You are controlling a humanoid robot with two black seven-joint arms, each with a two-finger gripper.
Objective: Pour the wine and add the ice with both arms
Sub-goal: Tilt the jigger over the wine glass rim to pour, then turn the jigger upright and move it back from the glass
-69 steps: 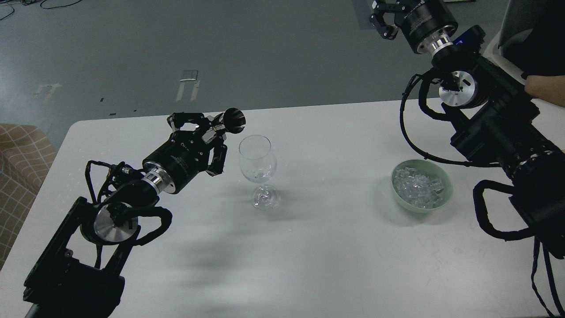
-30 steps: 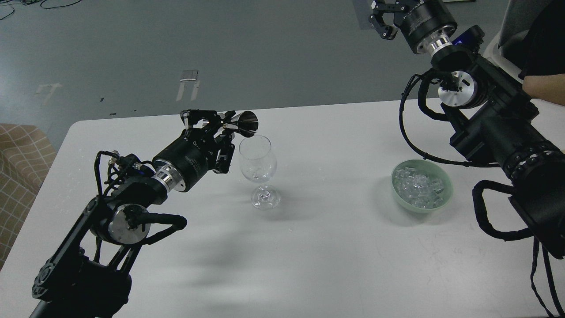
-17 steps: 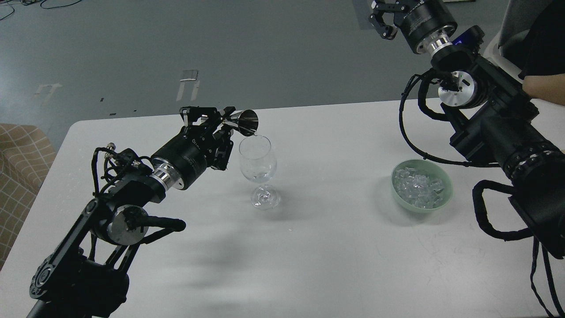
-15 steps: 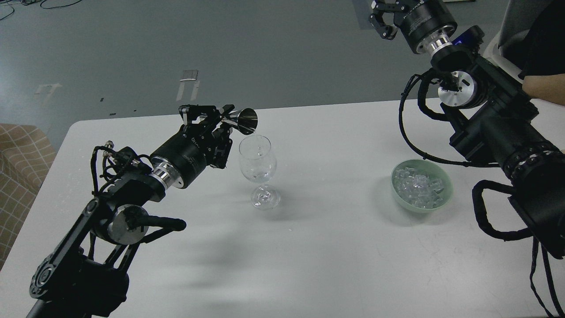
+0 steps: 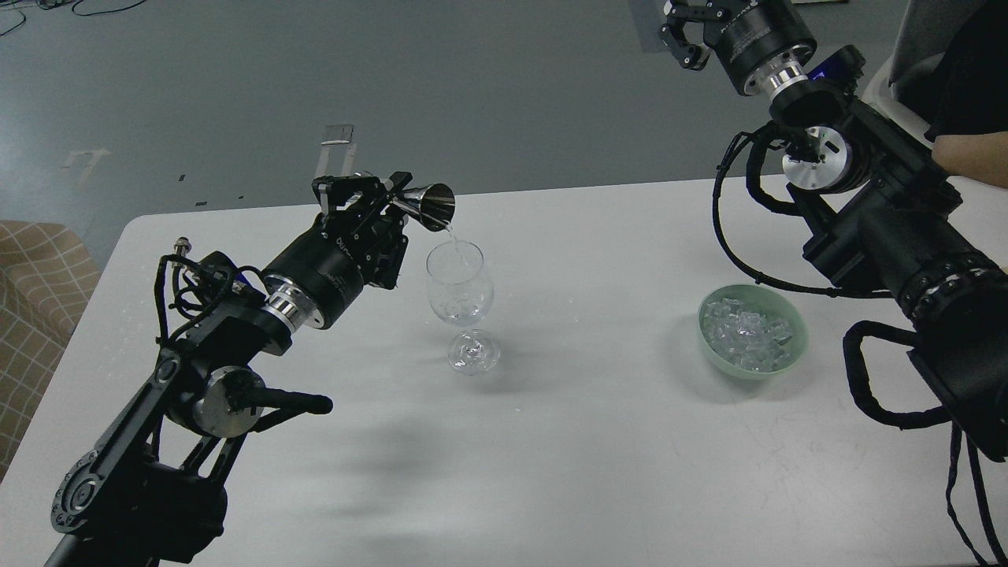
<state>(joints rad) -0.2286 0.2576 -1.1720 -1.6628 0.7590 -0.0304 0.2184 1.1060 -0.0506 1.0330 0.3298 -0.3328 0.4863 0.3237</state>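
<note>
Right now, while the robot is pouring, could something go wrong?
Maybe. The left gripper tips a small metal cup above the wine glass, and the thin stream of wine falls near the glass's rim, so a small wobble could spill it on the table. The gripper is also close beside the tall, thin-stemmed glass and could knock it over. The ice is in its bowl, apart from all this.

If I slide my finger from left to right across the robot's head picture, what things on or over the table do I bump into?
left gripper → metal measuring cup → wine glass → green bowl holding the ice
</note>
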